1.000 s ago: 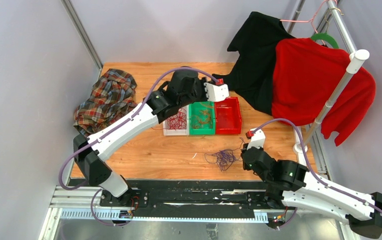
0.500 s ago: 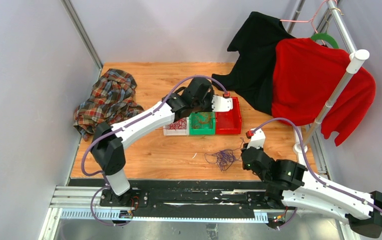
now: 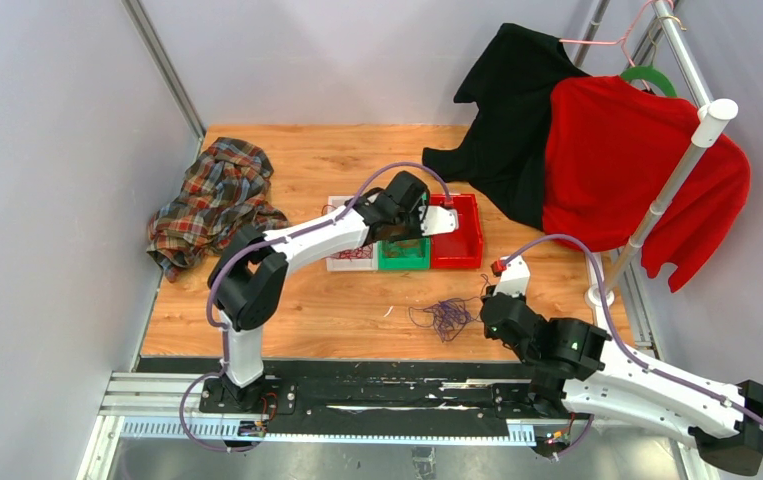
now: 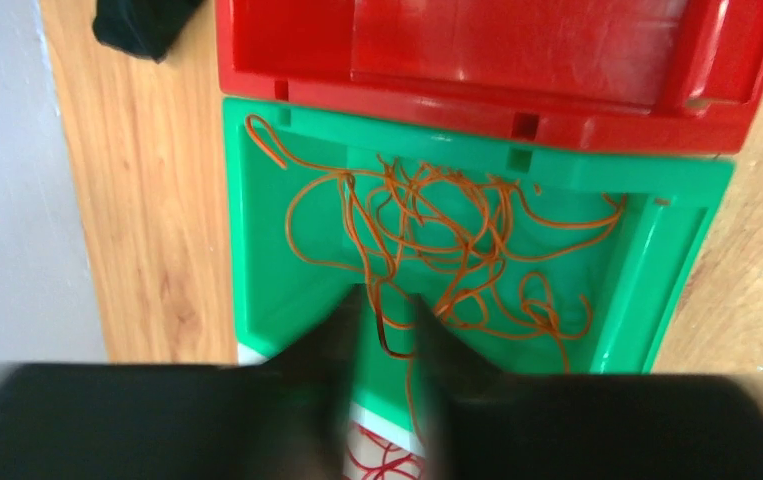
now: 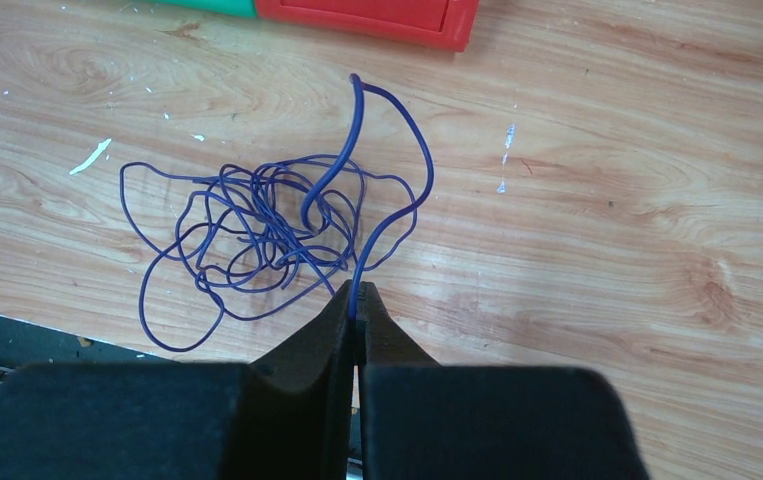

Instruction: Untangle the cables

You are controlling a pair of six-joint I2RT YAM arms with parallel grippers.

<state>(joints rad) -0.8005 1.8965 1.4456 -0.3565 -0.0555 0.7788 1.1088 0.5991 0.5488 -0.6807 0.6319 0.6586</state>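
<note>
Left gripper (image 4: pixel 387 305) is hanging over the near end of the green bin (image 4: pixel 249 250), tips pointed down into it. Its fingers (image 4: pixel 349 320) are blurry in the wrist view, but there's a narrow gap with green showing through, so it's only a little open. The orange cables (image 4: pixel 437 240) sit in a loose tangle on the bin floor, mostly just past the tips and spreading toward the far wall. One strand runs down through the gap between the fingers. I can't tell if it's actually pinched or just passing through.

The red bin (image 4: pixel 507 60) butts up against the green one on the far side. On the near side there's a white bin (image 3: pixel 340 264) with red cables (image 4: pixel 387 465) in it, just peeking out under the gripper.

Right gripper (image 5: pixel 357 295) is low over the table (image 5: pixel 607 200), jaws pressed together on one strand of the purple cables (image 5: pixel 257 240). That strand comes straight out of the tips, arcs up toward the red bin's corner, then hooks back down into the pile. The rest of the purple knot lies flat on the wood, just ahead and to the left of the tips, well clear of the bins.
</note>
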